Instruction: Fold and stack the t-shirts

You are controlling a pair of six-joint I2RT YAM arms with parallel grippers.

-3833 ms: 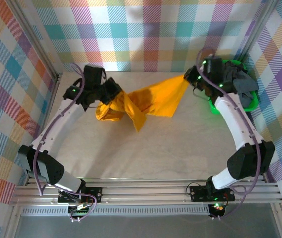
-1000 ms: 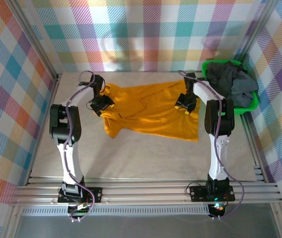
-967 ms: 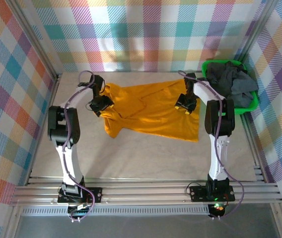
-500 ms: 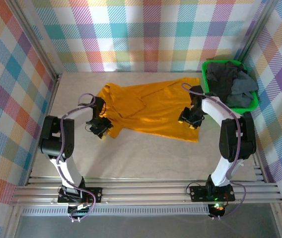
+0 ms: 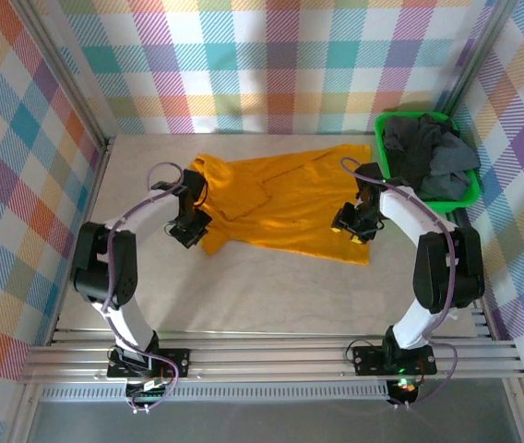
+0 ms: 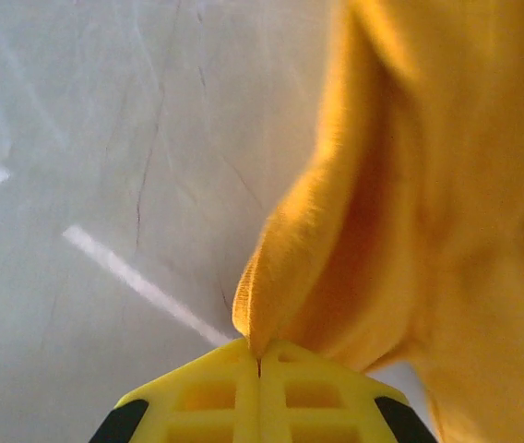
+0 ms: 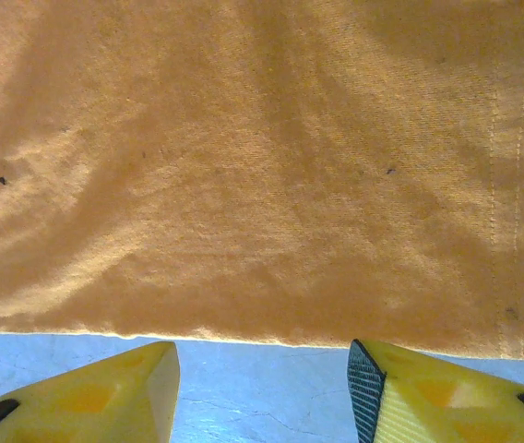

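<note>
Left gripper (image 6: 260, 358) pinching orange shirt (image 5: 280, 198) edge.
Right gripper (image 7: 262, 365) jaws spread at the hem; shirt laid out on table (image 5: 271, 286).

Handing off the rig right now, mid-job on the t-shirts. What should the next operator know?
Left tool: shut, pinching an edge of the orange t-shirt at its left side.
Right tool: open, at the shirt's near hem on the right, gripping nothing.
Things: orange t-shirt spread on the table; dark t-shirts heaped in the green basket.
Done: orange t-shirt laid out, some wrinkles.
Left: fold it, then fold the dark t-shirts and stack all.
</note>
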